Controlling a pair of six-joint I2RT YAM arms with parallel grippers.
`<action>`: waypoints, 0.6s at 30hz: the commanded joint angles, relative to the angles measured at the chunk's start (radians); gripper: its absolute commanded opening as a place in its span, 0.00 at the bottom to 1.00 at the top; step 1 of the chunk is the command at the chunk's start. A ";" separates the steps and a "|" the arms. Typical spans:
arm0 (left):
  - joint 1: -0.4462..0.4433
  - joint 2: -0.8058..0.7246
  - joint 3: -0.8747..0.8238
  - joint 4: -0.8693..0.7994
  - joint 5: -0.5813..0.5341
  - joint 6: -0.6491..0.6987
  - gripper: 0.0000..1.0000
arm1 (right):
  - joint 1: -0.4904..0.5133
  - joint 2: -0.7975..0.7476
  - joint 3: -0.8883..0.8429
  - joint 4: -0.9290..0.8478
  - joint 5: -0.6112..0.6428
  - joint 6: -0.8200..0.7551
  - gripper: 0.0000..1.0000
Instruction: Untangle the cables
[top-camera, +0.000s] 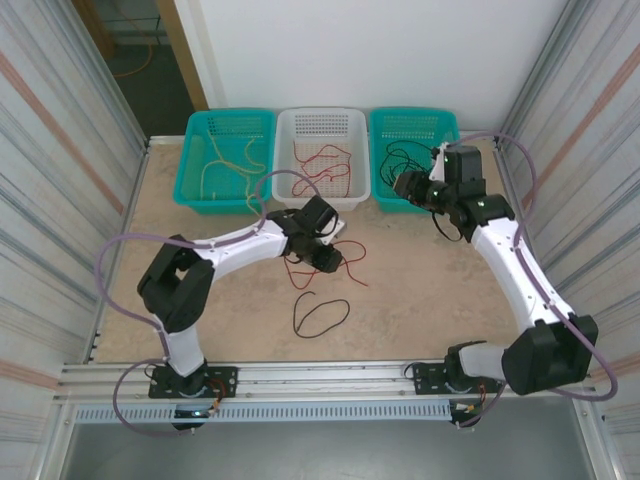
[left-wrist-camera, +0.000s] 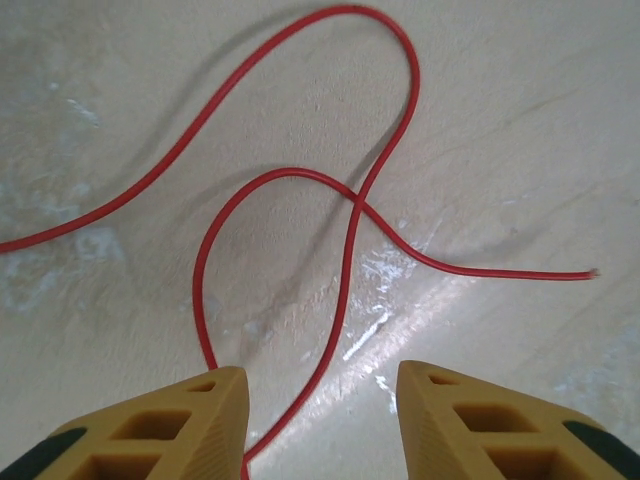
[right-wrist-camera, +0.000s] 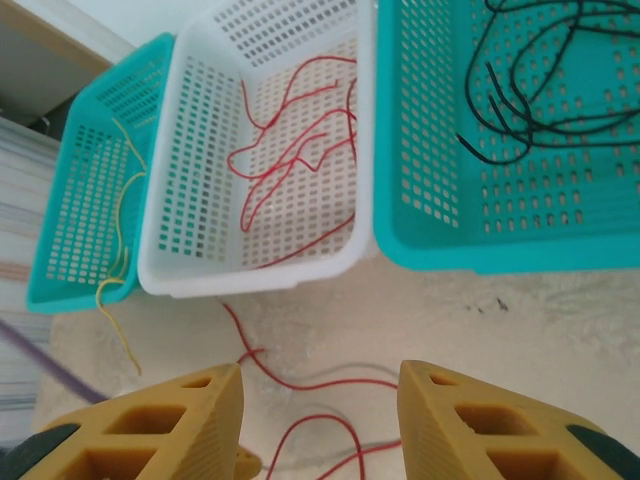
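Red cables (top-camera: 352, 266) lie loosely crossed on the table, with my left gripper (top-camera: 326, 256) low over them. In the left wrist view the left gripper (left-wrist-camera: 320, 385) is open, and a red cable (left-wrist-camera: 345, 215) that loops and crosses itself runs between the fingers, close to the left finger (left-wrist-camera: 200, 420). A black cable (top-camera: 298, 322) lies in a loop nearer the front. My right gripper (top-camera: 408, 186) hovers open beside the right basket. In its wrist view the right gripper (right-wrist-camera: 320, 378) holds nothing, with red cable (right-wrist-camera: 330, 383) on the table below.
Three baskets stand along the back. The left teal basket (top-camera: 188, 195) holds yellow cables (right-wrist-camera: 120, 270), the white basket (right-wrist-camera: 250, 275) holds red cables (right-wrist-camera: 290, 150), and the right teal basket (right-wrist-camera: 480, 255) holds black cables (right-wrist-camera: 520, 110). Corrugated walls flank the table.
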 joint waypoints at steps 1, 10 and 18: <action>-0.012 0.028 0.036 -0.039 -0.032 0.074 0.44 | -0.010 -0.061 -0.028 -0.025 0.020 0.021 0.43; -0.028 0.088 0.066 -0.026 -0.044 0.100 0.37 | -0.028 -0.122 -0.075 -0.044 -0.001 0.042 0.40; -0.040 0.101 0.067 -0.036 -0.024 0.108 0.35 | -0.029 -0.138 -0.086 -0.053 0.008 0.041 0.41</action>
